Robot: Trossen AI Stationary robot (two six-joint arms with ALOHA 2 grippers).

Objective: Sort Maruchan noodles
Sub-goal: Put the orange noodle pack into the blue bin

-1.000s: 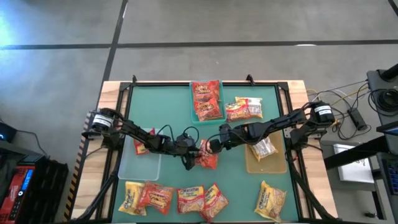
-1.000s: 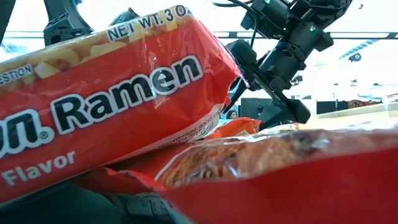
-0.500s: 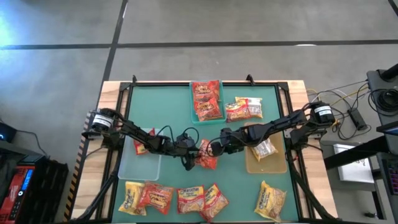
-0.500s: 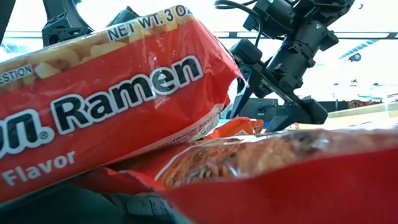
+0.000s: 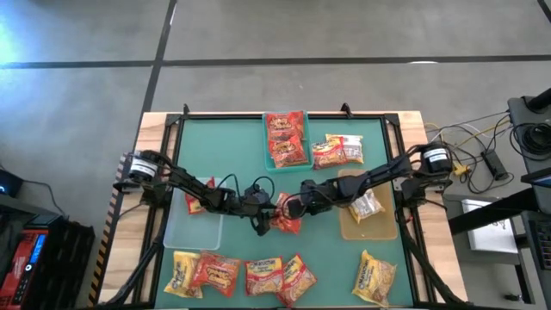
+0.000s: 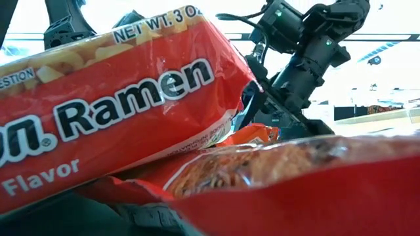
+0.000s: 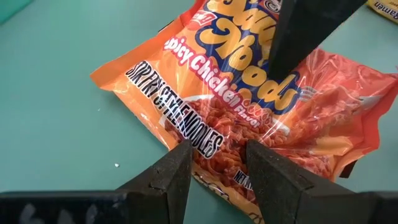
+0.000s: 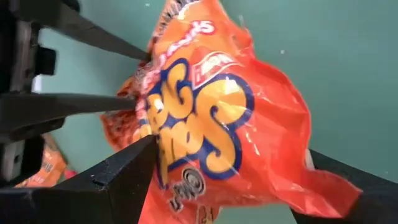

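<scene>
Both pincers meet at one orange packet (image 5: 287, 217) lying mid-surface on the green mat (image 5: 232, 146).

The left pincer (image 7: 216, 163) comes at the packet's edge with its fingers narrowly parted, the crinkled plastic sitting between the two tips; whether they actually pinch it, I cannot tell. The packet reads "Spicy Chicken" in that arm's wrist view, and lies flat on the mat straight ahead of the fingers.

The right pincer (image 8: 231, 180) stands wide, one finger on each side of the same packet (image 8: 211, 118), straddling its bulged middle. The plastic touches or nearly touches both fingers. The left arm's two fingers (image 8: 87, 106) show just beyond the packet, at its far edge.

Behind the left pincer, toward its arm, sits a clear bin (image 5: 193, 226) with a red packet (image 5: 201, 196) at its rim. Behind the right pincer lies a tan bin (image 5: 368, 226) holding one packet (image 5: 367, 205). Beyond both pincers, at the far side of the surface, a teal bin (image 5: 287, 138) holds red packets, with two more packets (image 5: 337, 150) just beside it. On the near side a row of red and yellow packets (image 5: 241, 275) lies along the edge, and one yellow packet (image 5: 375, 277) sits apart by the right corner.
</scene>
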